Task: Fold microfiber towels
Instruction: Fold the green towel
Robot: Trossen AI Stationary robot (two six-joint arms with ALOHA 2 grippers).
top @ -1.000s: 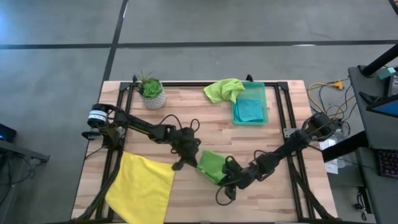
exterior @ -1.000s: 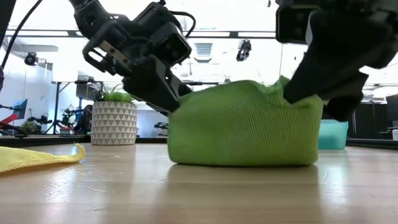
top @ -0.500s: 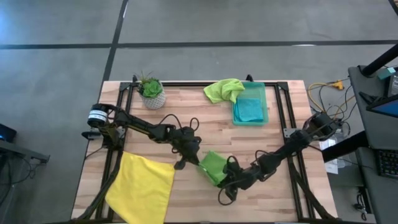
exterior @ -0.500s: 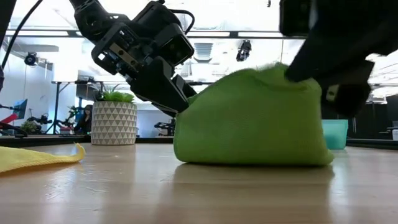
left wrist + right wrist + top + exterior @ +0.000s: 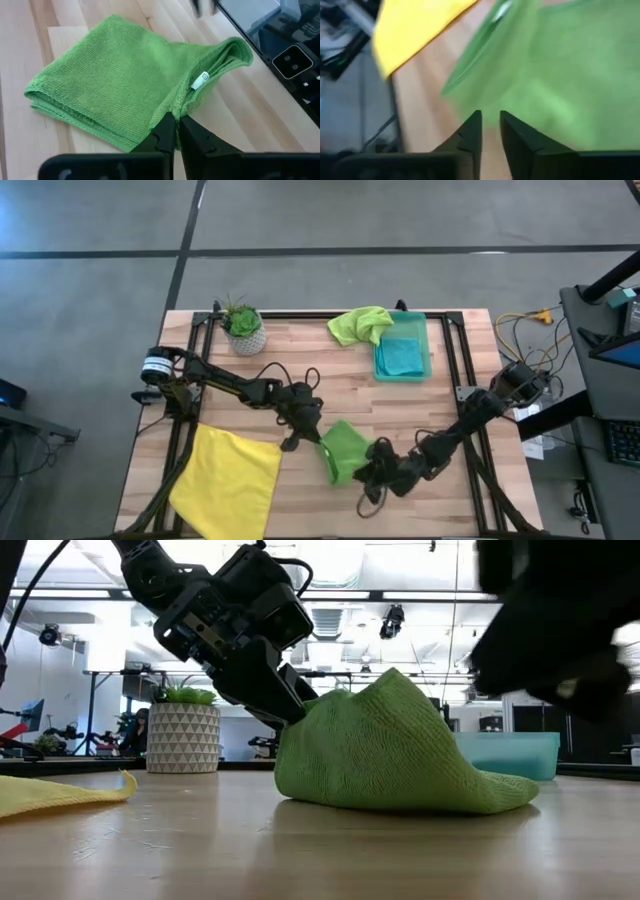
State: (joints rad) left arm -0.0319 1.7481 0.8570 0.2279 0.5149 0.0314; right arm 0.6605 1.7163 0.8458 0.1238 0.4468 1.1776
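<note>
Left gripper (image 5: 173, 131) fingers clenched on edge of folded lime green towel (image 5: 346, 450) at worktop (image 5: 300, 395) centre. Right gripper (image 5: 490, 125) fingers slightly parted, just beside towel, holding nothing.

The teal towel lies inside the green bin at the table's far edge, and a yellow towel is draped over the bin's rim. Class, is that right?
One detail is wrong. The high view shows the teal towel in the green bin, but the towel over its rim is lime green. The yellow towel lies flat at the near left.

Robotics lab: camera rigs, concrete floor (image 5: 100, 240)
</note>
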